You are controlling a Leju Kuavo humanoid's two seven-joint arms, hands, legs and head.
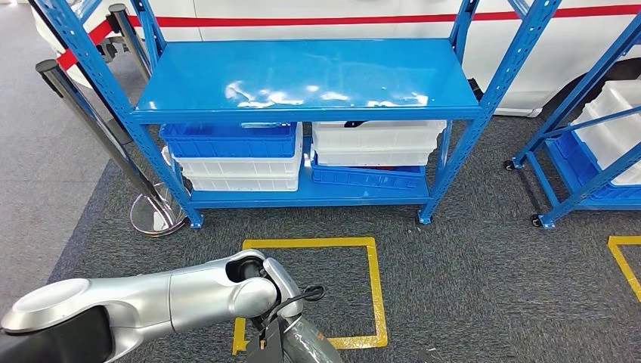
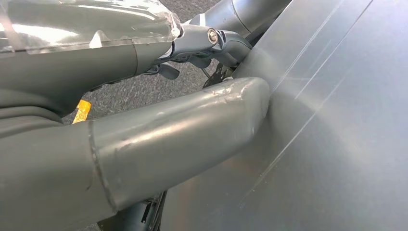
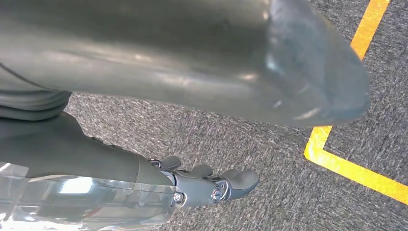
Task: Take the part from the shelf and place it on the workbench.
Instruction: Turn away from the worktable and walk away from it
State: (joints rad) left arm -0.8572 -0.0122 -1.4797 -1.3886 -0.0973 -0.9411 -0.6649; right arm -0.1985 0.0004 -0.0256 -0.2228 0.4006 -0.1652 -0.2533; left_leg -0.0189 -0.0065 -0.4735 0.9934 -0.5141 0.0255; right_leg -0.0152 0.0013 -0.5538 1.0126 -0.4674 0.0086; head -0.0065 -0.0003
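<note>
A: Blue shelf (image 1: 302, 83) in head view?
B: Yep. Dark part (image 1: 355, 122) sits in top white bin (image 1: 378, 136), lower level, right side.
A: Left wrist view?
B: Left hand (image 2: 159, 139), thumb against flat grey surface; grip can't tell.
A: Right wrist view?
B: Right hand (image 3: 202, 183) over carpet (image 3: 269, 144), fingers apart, nothing held.

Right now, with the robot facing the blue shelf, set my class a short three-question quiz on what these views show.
1. True or false: the top board of the blue shelf is loaded.
2. What marks the carpet between the shelf and the left arm? A) a red hose B) a yellow tape square C) a wooden pallet
3. Fill in: in the right wrist view, the right hand hangs over the carpet and holds ____.
Key: 1 false, the top board is bare and the bins sit on the lower board; 2 B; 3 nothing.
</note>
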